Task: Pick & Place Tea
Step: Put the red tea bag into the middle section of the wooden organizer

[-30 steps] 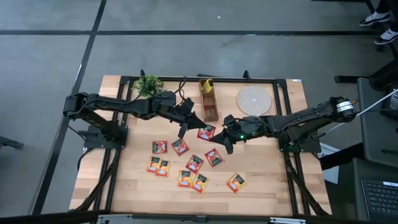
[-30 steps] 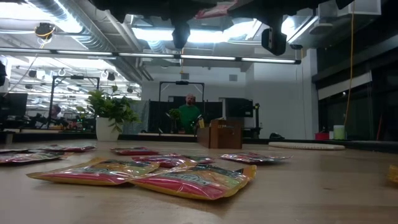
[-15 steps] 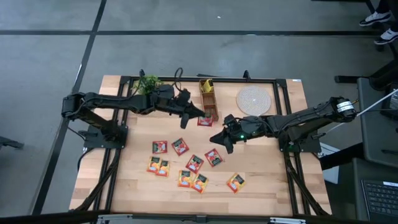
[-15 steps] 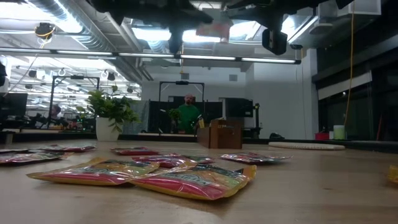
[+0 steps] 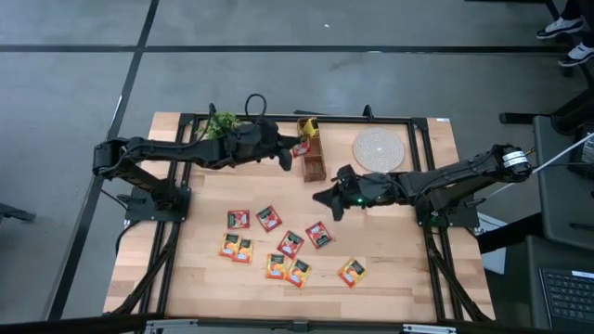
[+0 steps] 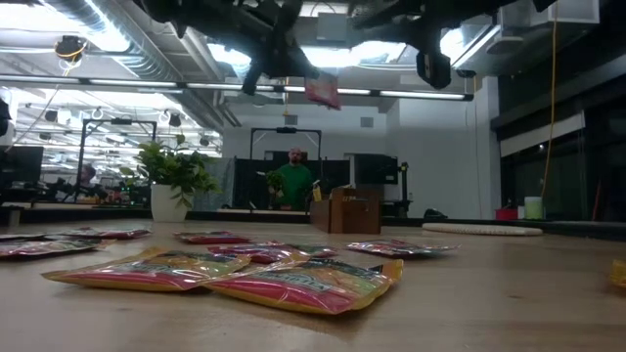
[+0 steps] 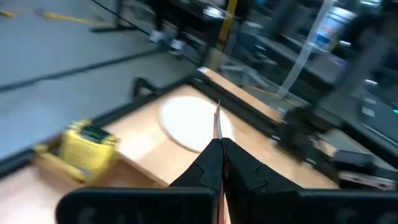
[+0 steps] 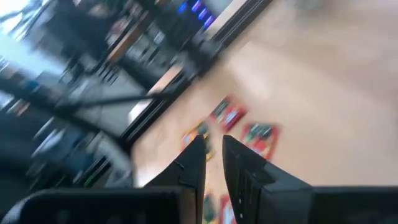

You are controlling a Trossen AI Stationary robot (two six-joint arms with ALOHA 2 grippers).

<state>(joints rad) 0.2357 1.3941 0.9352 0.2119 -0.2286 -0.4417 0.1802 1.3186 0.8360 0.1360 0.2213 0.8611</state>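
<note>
At upper centre of the high view, the left claw (image 5: 295,151), pinching a red sachet (image 5: 301,148), has carried it up to the wooden box (image 5: 311,153); the right claw (image 5: 325,197), slightly spread, hangs empty mid-table (image 5: 390,250).

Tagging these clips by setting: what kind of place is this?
Probably a robotics lab or workshop: exposed ceiling ducts, a framed wooden table holding tea sachets, and a person in the background.
</note>
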